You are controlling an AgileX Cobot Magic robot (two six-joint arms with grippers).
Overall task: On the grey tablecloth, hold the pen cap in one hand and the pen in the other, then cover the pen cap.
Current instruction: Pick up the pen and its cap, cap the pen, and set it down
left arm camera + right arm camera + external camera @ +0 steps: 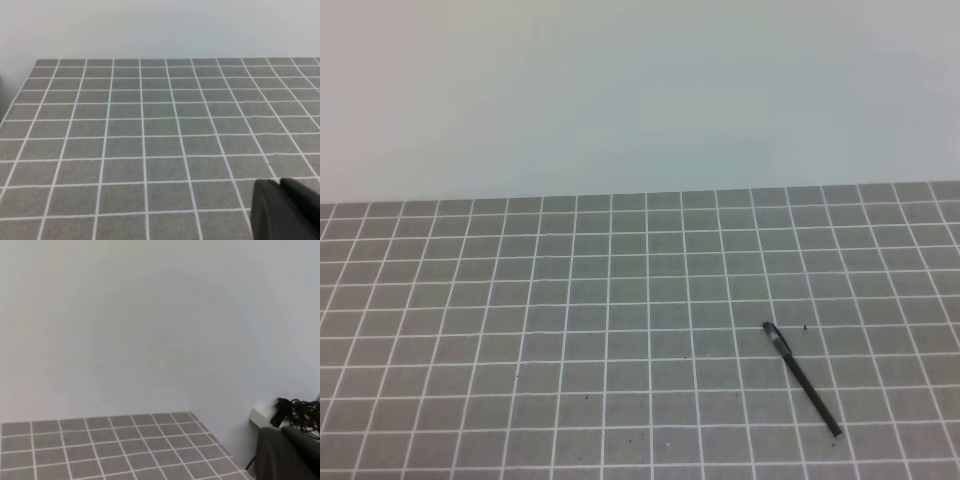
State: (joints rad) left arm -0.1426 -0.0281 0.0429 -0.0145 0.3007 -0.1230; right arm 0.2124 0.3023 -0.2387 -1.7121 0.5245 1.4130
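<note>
Overhead, one flat grey tablecloth (520, 330) with a white square grid of thin lines covers the table, ending at a straight far edge below a plain pale wall (640, 90). One thin, straight black stick pen (802, 378) lies on the cloth in the right near part of the exterior high view, running diagonally from upper left to lower right across about three grid squares. Its upper-left end is thicker and carries a small pale glint; whether the stubby black pen cap sits on that end cannot be told, and no separate cap can be made out. A few tiny dark specks (806, 327) dot the cloth, one just beside the pen's upper end, others nearer the front edge.

No arm or pincer appears in the exterior high view. From the left wrist view, one dark, blurred piece of the left pincer (285, 210) fills the lower right corner above the gridded cloth; how far it stands open cannot be told, and nothing is seen in its hold or touching it. From the right wrist view, one dark, blurred piece of the right pincer (287, 452) shows at the lower right, beside the cloth's right edge; its opening likewise cannot be told, and nothing is seen held. Behind it, one tangle of black cables (297, 412) rests on a white ledge (260, 416). The pen is in neither wrist view.
</note>
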